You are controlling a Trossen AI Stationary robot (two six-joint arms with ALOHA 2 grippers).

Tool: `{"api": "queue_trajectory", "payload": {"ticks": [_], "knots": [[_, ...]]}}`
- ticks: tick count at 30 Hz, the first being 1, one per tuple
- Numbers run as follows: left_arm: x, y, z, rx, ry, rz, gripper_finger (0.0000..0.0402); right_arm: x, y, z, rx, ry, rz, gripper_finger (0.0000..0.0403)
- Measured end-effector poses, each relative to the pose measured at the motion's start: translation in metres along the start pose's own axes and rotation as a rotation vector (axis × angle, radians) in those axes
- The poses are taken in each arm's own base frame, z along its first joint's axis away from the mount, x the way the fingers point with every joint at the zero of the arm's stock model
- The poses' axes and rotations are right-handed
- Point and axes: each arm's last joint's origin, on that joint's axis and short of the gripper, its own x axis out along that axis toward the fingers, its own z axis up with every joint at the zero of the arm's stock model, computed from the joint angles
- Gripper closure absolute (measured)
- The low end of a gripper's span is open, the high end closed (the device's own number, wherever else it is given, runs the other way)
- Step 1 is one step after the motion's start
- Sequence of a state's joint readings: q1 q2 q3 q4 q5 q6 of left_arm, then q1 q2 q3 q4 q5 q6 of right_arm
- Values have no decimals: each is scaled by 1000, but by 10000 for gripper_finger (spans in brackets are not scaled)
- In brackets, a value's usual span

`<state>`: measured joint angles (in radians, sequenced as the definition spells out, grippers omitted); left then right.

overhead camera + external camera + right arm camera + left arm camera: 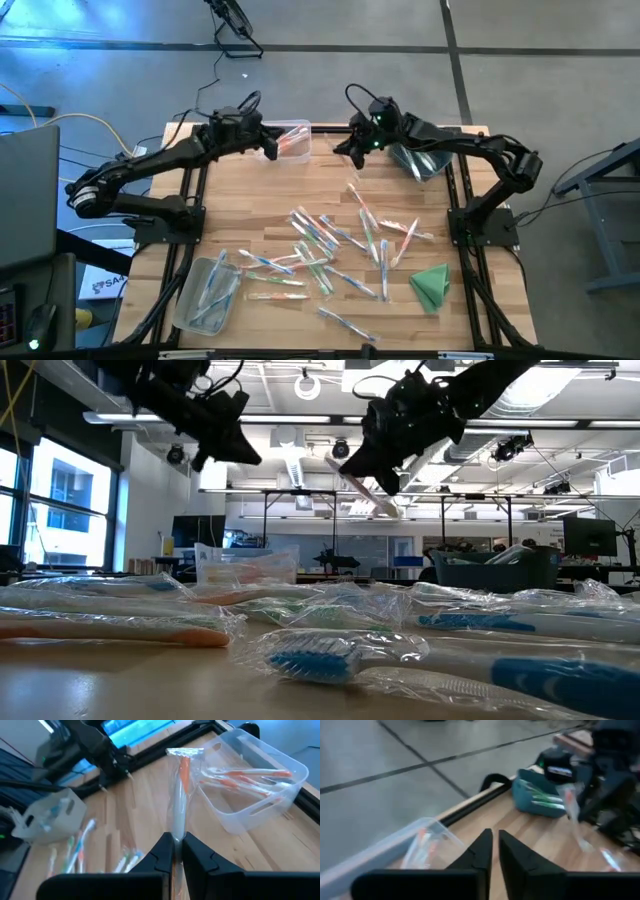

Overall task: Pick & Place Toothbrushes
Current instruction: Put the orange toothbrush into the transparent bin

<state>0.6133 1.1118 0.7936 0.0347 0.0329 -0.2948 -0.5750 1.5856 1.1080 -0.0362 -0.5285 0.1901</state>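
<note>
R gripper is clamped on one wrapped orange brush, held up in the air near the table's far edge, between the clear bin and the teal bin. L gripper hangs over the clear bin at the far edge, fingers nearly together w/ nothing between them. Most brushes lie scattered mid-table, bare wood showing betw. pile and far edge; another clear bin at near-left corner, green cloth by the right edge
</note>
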Motion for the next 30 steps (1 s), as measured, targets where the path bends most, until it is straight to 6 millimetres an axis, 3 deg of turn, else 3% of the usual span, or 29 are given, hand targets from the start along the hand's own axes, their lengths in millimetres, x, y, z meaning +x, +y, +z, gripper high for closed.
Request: {"api": "queue_trajectory", "payload": {"ticks": [3,8,21,25,30], "knots": [[3,3,-15,-27,-73,-65,397,-3,-4,3,16,-17,20,388],[5,-4,-35,-33,-150,-164,395,-5,-6,8,-1,-59,43,388],[27,-28,-52,-54,-146,-281,393,-3,11,26,-98,-236,140,388],[35,-32,-50,-47,-217,-366,372,-1,14,25,-99,-232,141,388],[46,-37,-45,-46,-241,-381,313,-1,16,27,-111,-251,139,388]]}}
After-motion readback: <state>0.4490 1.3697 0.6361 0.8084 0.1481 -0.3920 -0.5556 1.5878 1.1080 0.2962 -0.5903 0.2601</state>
